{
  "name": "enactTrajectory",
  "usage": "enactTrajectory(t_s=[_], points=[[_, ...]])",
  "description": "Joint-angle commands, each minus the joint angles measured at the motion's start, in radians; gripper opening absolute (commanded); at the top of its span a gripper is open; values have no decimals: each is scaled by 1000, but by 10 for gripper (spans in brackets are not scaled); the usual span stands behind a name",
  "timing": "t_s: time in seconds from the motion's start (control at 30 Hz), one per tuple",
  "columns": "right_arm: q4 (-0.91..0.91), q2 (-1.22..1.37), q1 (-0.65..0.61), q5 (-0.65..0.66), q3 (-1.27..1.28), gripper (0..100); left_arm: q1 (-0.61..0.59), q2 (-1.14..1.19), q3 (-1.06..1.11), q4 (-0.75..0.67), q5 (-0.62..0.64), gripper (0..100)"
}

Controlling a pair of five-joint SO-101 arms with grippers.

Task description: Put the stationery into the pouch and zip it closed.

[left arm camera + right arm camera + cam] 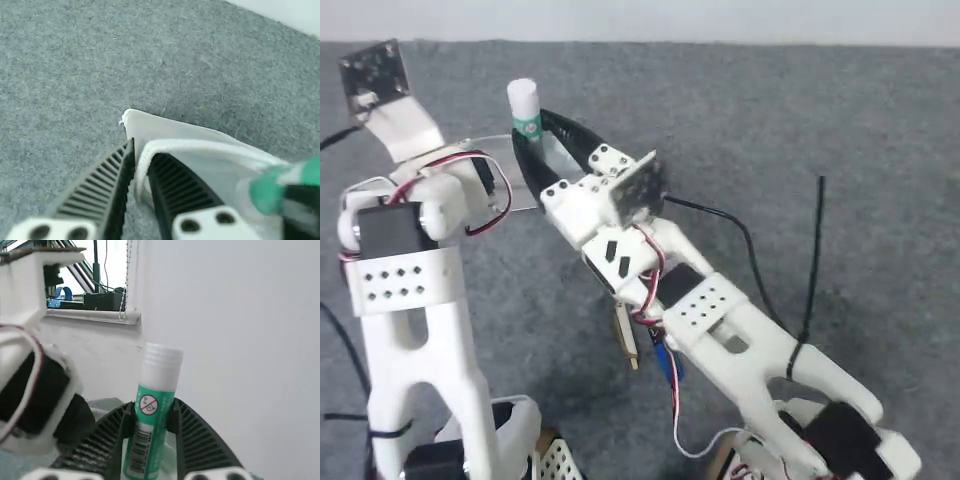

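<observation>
Left gripper (pixel 140 150), nearest the lens, is clamped on the pouch (pixel 200 150) rim, apparently to hold the mouth up off the table (pixel 75 60) and open. Right gripper (pixel 152 407) grips the glue stick (pixel 159 385) upright over that opening, judged ready for insertion.

The left arm (pixel 410 300) and right arm (pixel 740 330) are white plastic, with black servo motors (pixel 390 232), red, white and black wires (pixel 660 272), and black ribbed fingers (pixel 95 190).
</observation>
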Motion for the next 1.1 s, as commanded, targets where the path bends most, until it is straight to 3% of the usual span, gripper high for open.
enactTrajectory(t_s=[0.0,0.23,0.47,0.9,1.07], points=[[-165,21,-10,126,35,6,-6,-8,-59,6,-8,9],[-252,38,-10,158,109,11,-6,-8,-59,6,-8,9],[-252,35,-19,161,150,230,-6,-8,-59,6,-8,9],[-249,24,-27,164,158,200,-6,-6,-58,6,-8,9],[-94,-117,-27,157,176,202,-6,-5,-58,6,-8,9]])
